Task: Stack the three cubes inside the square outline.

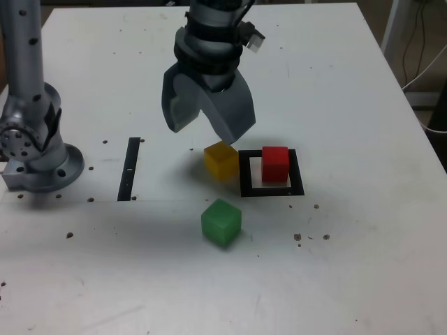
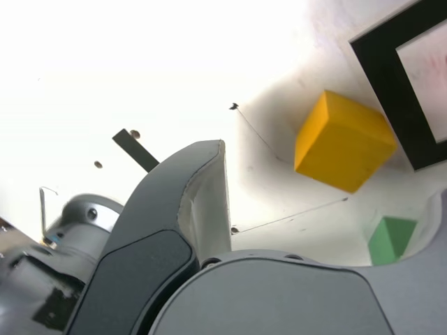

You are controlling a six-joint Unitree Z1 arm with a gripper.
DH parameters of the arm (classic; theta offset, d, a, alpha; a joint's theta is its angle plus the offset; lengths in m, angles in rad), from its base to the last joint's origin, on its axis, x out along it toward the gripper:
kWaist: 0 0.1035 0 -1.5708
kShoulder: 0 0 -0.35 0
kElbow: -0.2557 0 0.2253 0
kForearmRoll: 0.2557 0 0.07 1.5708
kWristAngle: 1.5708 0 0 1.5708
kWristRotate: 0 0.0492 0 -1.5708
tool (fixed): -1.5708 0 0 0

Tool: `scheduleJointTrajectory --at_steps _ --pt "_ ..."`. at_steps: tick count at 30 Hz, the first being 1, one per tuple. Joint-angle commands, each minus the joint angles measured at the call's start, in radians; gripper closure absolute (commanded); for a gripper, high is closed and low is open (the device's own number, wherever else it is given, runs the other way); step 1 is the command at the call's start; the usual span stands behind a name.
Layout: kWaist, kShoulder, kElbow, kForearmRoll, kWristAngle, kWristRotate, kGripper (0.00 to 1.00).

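Spreading across nearly the whole exterior view, a white table (image 1: 335, 84) carries everything else, its surface dotted with small screw holes. At the exterior view's left stands the arm's grey base (image 1: 31, 139), cut off by the frame's top and left edges. The arm's upper links leave the top of the frame, so only the wrist and gripper (image 1: 208, 122) show; the gripper hangs pointing down at the table, its two broad grey jaws spread wide with nothing between them.

A narrow black strip (image 1: 130, 169) lies flat between the base and the cubes, its long axis running away from the camera. To the exterior view's right of it lies the square outline (image 1: 244, 172), a thick black frame with a white centre, its sides roughly parallel to the table edges. The red cube (image 1: 275, 163) sits inside it, toward the far right corner, covering part of the far side of the frame.

The yellow cube (image 1: 221, 160) rests on the table just outside the outline's left side, turned a little askew to it. It lies just below and slightly right of the open jaws in the exterior view; whether a jaw tip touches it cannot be told. The green cube (image 1: 221, 222) sits apart, nearer the camera, also rotated.

In the wrist view, glare washes out much of the table. One jaw fills the foreground, and the yellow cube (image 2: 343, 140), a corner of the outline (image 2: 383, 84) and a sliver of the green cube (image 2: 392, 238) show beyond it.
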Motion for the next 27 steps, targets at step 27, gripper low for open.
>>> scheduleJointTrajectory --at_steps 27 --pt "-0.035 0.057 0.076 -0.148 0.034 0.074 0.02"
